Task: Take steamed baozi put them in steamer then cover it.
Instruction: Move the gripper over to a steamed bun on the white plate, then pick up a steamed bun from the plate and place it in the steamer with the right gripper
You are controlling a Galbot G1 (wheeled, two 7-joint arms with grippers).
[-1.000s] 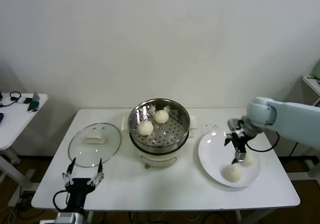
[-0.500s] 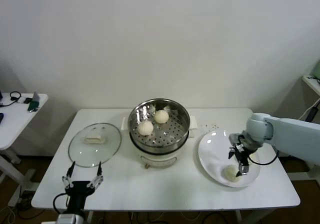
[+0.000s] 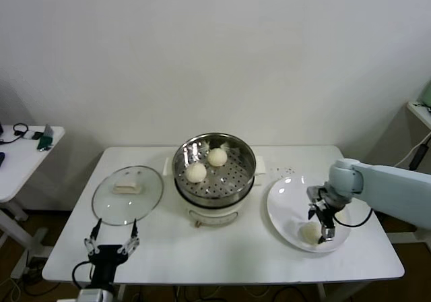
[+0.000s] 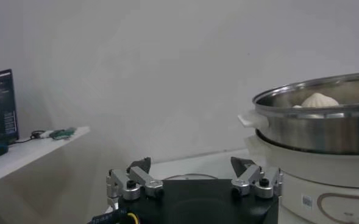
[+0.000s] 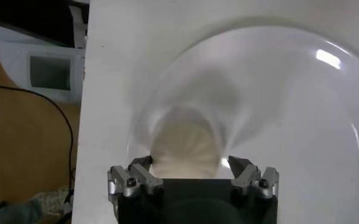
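Two steamed baozi (image 3: pixel 205 165) sit on the perforated tray of the steamer (image 3: pixel 214 172), mid-table. A third bun (image 3: pixel 310 232) lies on the near part of the white plate (image 3: pixel 286 201), to the right. The right gripper (image 3: pixel 323 225) is down over it, jaws apart either side, not clenched; the right wrist view alone shows the bun (image 5: pixel 186 146) between the fingers. The cover (image 3: pixel 128 193) lies flat, left of the steamer. The left gripper (image 3: pixel 112 237) is parked at the near left edge, released. White table (image 3: pixel 202 251), plain wall, side table far left.

Lab: bare wall, white table (image 3: pixel 222 255), side desk (image 3: pixel 20 160).
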